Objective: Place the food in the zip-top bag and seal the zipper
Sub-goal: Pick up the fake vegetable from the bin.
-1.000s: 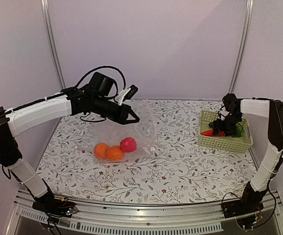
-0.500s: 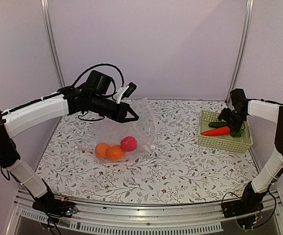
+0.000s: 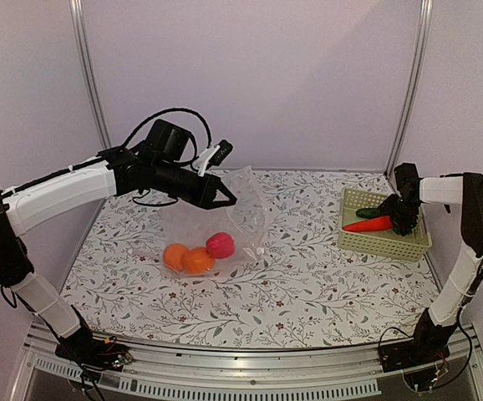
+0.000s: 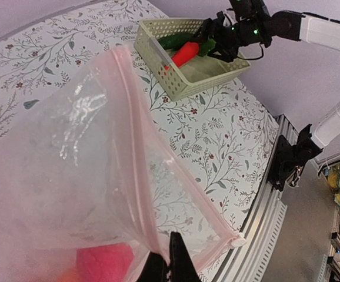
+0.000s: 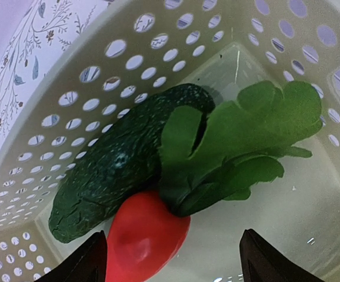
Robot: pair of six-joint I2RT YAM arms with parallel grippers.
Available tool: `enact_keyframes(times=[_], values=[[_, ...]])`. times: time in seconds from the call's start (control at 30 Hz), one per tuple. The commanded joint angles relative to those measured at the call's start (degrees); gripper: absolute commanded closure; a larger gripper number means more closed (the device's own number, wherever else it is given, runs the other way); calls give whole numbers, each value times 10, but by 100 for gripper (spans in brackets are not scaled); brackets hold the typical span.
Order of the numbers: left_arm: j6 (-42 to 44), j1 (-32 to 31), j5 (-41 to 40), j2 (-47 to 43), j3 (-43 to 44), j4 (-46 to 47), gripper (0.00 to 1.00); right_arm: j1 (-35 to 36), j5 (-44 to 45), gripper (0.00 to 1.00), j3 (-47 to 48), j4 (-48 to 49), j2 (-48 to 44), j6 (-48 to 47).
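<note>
Clear crinkly zip-top bag point(image 3: 243, 203), containing round oranges point(image 3: 195, 261) and small red fruit point(image 3: 219, 246), is clamped by left gripper point(image 3: 227, 200) over floral-print table point(image 3: 308, 288). Right gripper point(image 5: 173, 258) is held spread above dark green cucumber point(image 5: 114, 173) in pale lattice basket point(image 3: 382, 243); lilac walls point(image 3: 266, 83).

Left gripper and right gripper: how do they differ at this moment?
The left gripper is shut, pinching the zip-top bag at its pink zipper edge; the right gripper is open and holds nothing. The left holds the bag's top raised above the table; the right hangs over the basket, above the cucumber and a red vegetable. Both have dark fingers.
</note>
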Motion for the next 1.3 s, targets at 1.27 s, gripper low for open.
enact_keyframes(times=[1.27], values=[[-11,4,36,-24,5,4,100,-3,11,60,-55,61,-278,-155]])
